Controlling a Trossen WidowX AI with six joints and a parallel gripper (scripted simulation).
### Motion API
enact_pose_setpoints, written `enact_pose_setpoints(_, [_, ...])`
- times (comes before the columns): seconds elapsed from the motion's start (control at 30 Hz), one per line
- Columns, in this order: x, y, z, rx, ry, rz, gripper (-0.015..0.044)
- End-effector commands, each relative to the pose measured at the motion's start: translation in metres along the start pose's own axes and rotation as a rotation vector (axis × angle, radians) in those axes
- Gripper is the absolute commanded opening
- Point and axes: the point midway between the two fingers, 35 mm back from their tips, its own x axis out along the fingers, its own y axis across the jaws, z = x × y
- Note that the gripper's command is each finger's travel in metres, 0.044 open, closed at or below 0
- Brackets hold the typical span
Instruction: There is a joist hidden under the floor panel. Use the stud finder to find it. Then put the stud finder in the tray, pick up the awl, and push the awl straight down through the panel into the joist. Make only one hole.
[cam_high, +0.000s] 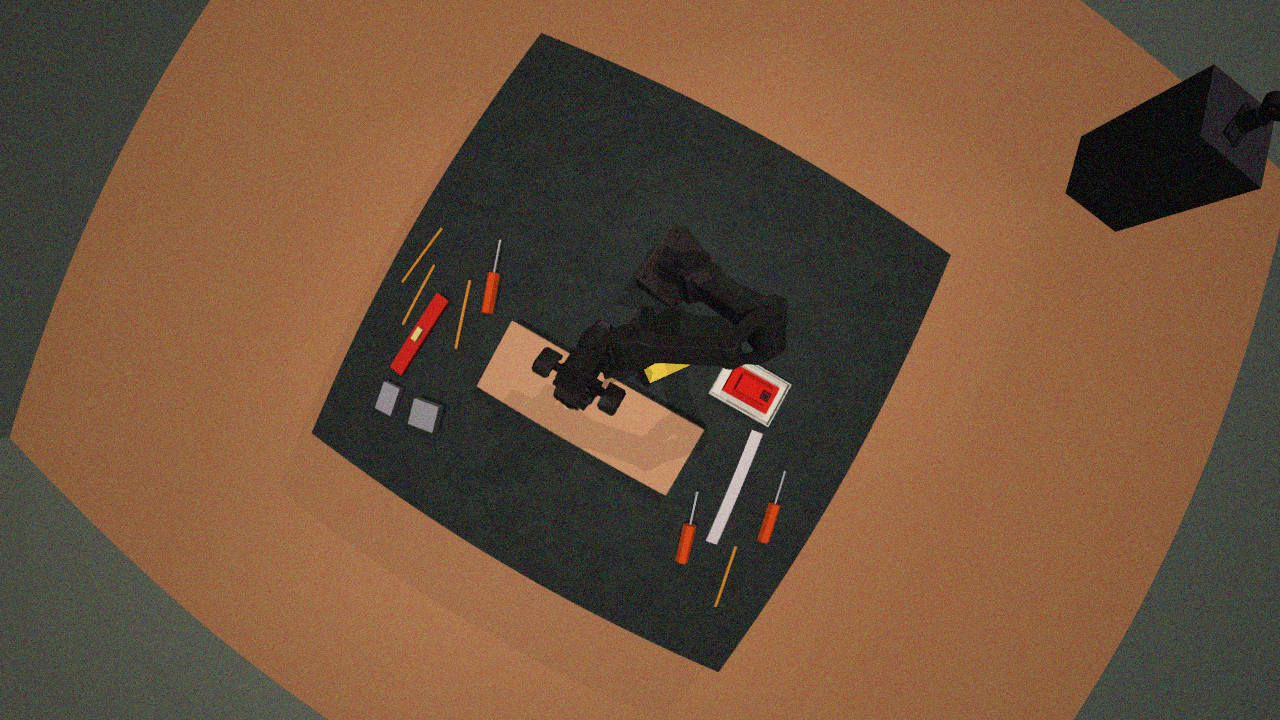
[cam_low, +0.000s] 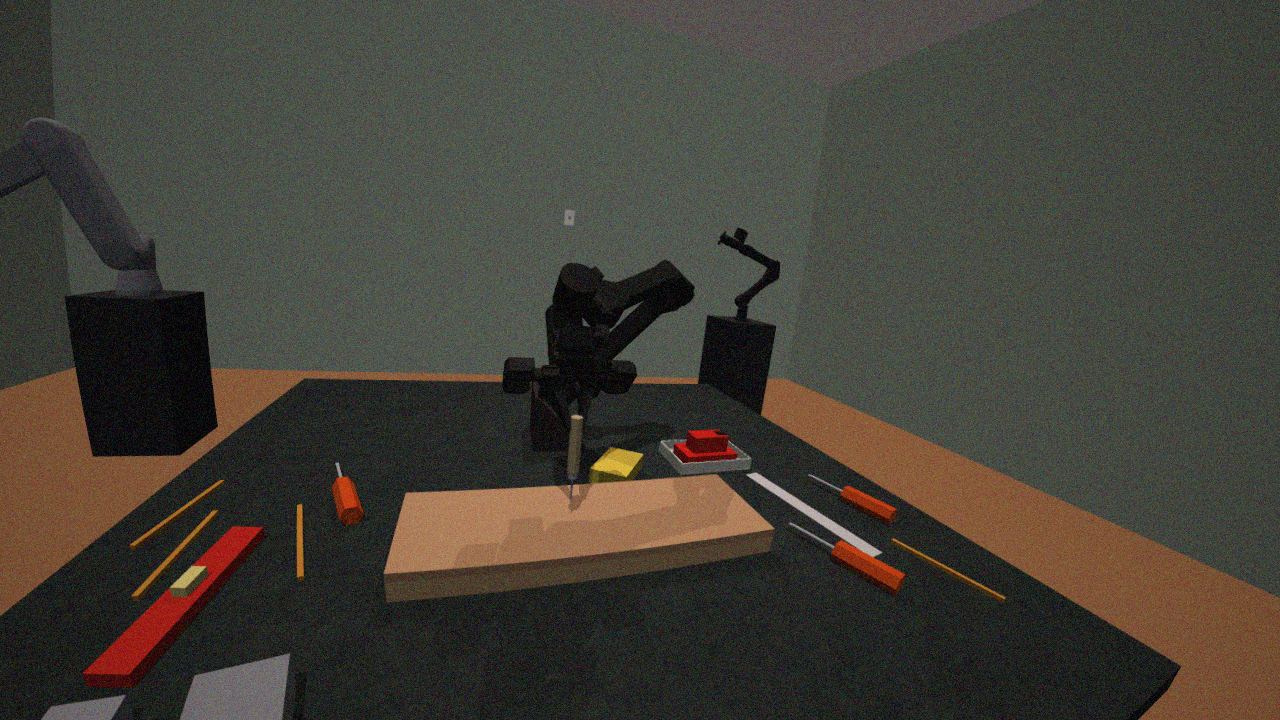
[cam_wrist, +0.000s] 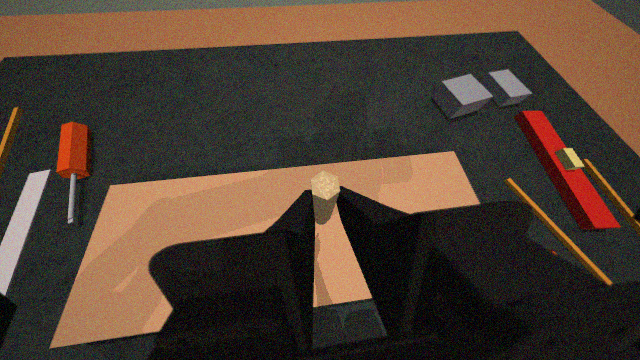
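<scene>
Awl — upright between the fingers, above panel.

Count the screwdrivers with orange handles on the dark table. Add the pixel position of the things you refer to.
3: one (cam_high: 490, 292) (cam_low: 346, 500) beside the pencils near the red level; two (cam_high: 685, 543) (cam_low: 867, 565) (cam_wrist: 74, 150) (cam_high: 769, 522) (cam_low: 867, 503) flanking the white strip. The arm may hide others.

I'm seeing the slim tan-handled awl standing nearly upright, point down over the flat pale-wood panel; the blocky red stud finder is sitting in the white rectangular tray.
</scene>
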Motion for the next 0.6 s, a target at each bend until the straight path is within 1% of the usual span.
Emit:
enact_pose_setpoints(0.0, [0.002,-0.001,-0.004,0.009,0.002,-0.004,0.0])
enact_pose_setpoints(0.57, [0.017,-0.001,-0.02,0.009,0.002,-0.004,0.0])
